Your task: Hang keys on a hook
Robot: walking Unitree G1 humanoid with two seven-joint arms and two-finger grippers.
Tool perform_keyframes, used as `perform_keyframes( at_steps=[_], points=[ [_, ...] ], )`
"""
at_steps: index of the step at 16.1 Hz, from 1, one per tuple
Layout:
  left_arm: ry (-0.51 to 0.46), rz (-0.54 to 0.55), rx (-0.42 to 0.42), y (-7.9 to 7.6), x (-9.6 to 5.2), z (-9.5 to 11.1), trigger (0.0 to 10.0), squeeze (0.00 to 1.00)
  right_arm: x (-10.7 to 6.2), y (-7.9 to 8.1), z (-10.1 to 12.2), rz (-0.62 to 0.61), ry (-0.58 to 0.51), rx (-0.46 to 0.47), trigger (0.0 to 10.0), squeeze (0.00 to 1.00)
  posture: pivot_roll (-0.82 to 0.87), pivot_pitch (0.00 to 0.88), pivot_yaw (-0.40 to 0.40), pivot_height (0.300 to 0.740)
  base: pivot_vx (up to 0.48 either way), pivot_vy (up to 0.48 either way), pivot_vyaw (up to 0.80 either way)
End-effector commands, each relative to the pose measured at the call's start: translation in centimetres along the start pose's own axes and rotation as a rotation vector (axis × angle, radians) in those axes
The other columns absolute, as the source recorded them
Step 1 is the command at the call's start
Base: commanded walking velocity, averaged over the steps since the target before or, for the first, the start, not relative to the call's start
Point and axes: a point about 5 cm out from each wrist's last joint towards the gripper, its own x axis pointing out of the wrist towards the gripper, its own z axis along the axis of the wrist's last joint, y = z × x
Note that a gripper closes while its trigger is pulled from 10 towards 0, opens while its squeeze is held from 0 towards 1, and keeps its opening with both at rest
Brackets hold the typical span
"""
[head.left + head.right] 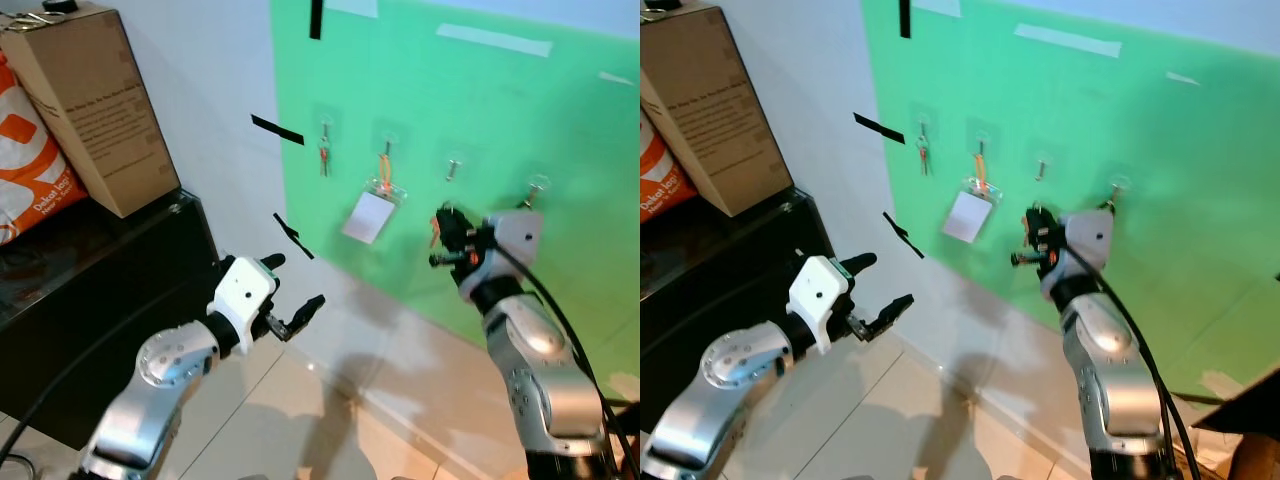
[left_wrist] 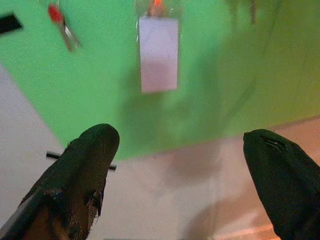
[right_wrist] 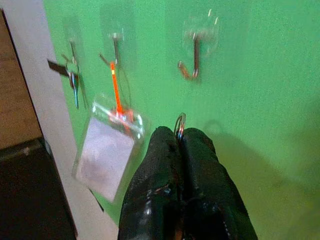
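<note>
The right pincer (image 3: 181, 137) is raised in front of the green panel (image 1: 520, 110) on the wall, its two black fingers pressed together on a small metal key ring (image 3: 179, 124) that pokes out between the tips. It sits below the third hook (image 3: 192, 57) in the row, close to the panel but apart from the hook itself. In the left eye view an orange bit of the keys (image 1: 436, 232) shows just beside that pincer.

On the panel, the first hook carries a set of keys with a red head (image 1: 324, 155); the next holds a clear badge holder (image 1: 369, 215) on an orange strap. The fourth hook (image 1: 538, 185) is near the panel's middle, just above the right wrist.

The left pincer (image 1: 296, 292) hangs lower, away from the wall, its fingers spread apart and holding nothing.

A cardboard box (image 1: 95, 105) stands on a black cabinet (image 1: 110, 290) at the left.
</note>
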Motion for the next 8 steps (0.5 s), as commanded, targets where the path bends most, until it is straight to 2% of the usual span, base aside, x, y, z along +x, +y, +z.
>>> perform_keyframes(
  at_steps=[1,5,8],
  points=[
    [-0.01,-0.004,0.01,0.5,-0.1,0.5,10.0,0.0,0.4,0.1,0.4,0.014,-0.003,0.02,10.0,0.0,-0.01,0.0,0.031,0.74,0.0,0.0,0.0],
    [-0.023,-0.062,0.003,0.4,-0.2,0.8,10.0,0.0,1.1,0.3,1.1,0.033,-0.002,0.053,10.0,0.0,0.0,0.0,0.028,0.74,0.0,0.0,0.0],
    [-0.032,-0.088,-0.002,0.3,-0.3,1.1,10.0,0.0,1.6,0.2,2.2,0.034,-0.028,0.12,10.0,0.0,0.0,0.0,0.025,0.74,0.0,0.0,0.0]
  ],
)
